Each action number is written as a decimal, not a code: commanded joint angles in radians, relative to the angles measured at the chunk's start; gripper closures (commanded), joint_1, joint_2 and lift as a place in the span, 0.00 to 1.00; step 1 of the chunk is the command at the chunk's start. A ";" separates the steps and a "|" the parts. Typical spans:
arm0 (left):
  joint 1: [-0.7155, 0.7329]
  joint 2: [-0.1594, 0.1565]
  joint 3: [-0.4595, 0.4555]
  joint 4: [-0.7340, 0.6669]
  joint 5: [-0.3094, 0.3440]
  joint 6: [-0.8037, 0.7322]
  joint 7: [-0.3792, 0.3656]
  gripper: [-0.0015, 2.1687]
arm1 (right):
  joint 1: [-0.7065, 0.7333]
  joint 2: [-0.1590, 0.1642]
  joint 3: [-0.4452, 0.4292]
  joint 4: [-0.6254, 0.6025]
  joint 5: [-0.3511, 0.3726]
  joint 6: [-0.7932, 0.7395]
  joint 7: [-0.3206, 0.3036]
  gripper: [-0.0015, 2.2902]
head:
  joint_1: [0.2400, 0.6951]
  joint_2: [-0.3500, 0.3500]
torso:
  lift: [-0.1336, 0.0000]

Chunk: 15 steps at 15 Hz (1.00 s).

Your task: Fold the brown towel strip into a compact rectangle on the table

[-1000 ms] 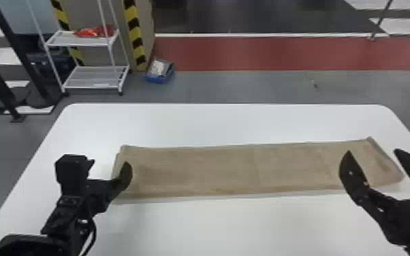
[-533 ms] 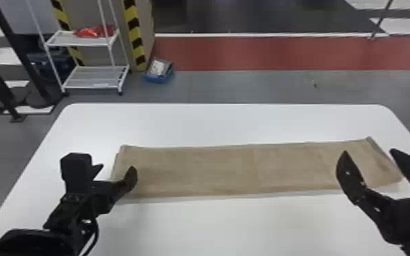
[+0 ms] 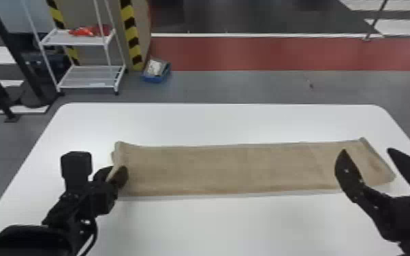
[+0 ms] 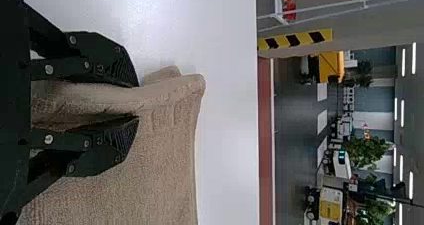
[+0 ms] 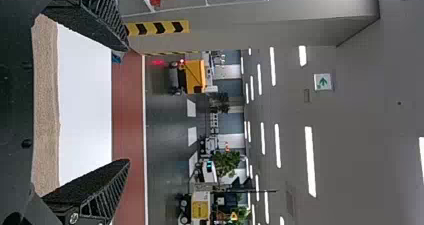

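A white, smooth-topped table with rounded far corners [image 3: 214,224] fills the foreground, with a soft sheen on its surface. A flat, long brown towel strip [image 3: 214,170] lies across it from left to right, its left end rumpled and slightly raised, its right end slanting, with a paler edge along the near side. The black two-fingered left gripper [image 3: 112,170] is grasping that left end, a ridge of cloth pinched between its fingers. The black two-fingered right gripper [image 3: 367,149] is released, its fingers spread wide around empty space at the strip's right end.

Beyond the table is a grey floor [image 3: 231,85], then a dull red band [image 3: 265,52] bordered by a thin white line, and a dark floor area [image 3: 265,20]. At the left stand a white metal two-tier rack [image 3: 88,76] with a crumpled red item [image 3: 85,31] on its upper shelf, and a yellow-and-black striped post [image 3: 131,34]. A small blue bin [image 3: 153,80] with whitish contents sits beside the post.

The wrist views show leafy green plants [image 4: 365,150], long white ceiling lights [image 5: 310,160] and a white sign with a green arrow [image 5: 323,82].
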 commanded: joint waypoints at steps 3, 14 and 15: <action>0.006 -0.008 -0.024 -0.100 -0.007 0.001 0.036 0.78 | -0.008 0.002 -0.007 0.006 -0.006 0.002 0.000 0.04 | 1.00 0.48 | 0.12; -0.135 -0.139 -0.479 -0.176 -0.186 0.323 0.302 0.78 | -0.161 -0.115 -0.006 0.181 -0.216 0.002 -0.012 0.04 | 1.00 0.17 | 0.12; -0.158 -0.151 -0.505 -0.107 -0.200 0.314 0.343 0.74 | -0.179 -0.137 -0.001 0.209 -0.230 0.002 -0.012 0.04 | 1.00 0.15 | 0.12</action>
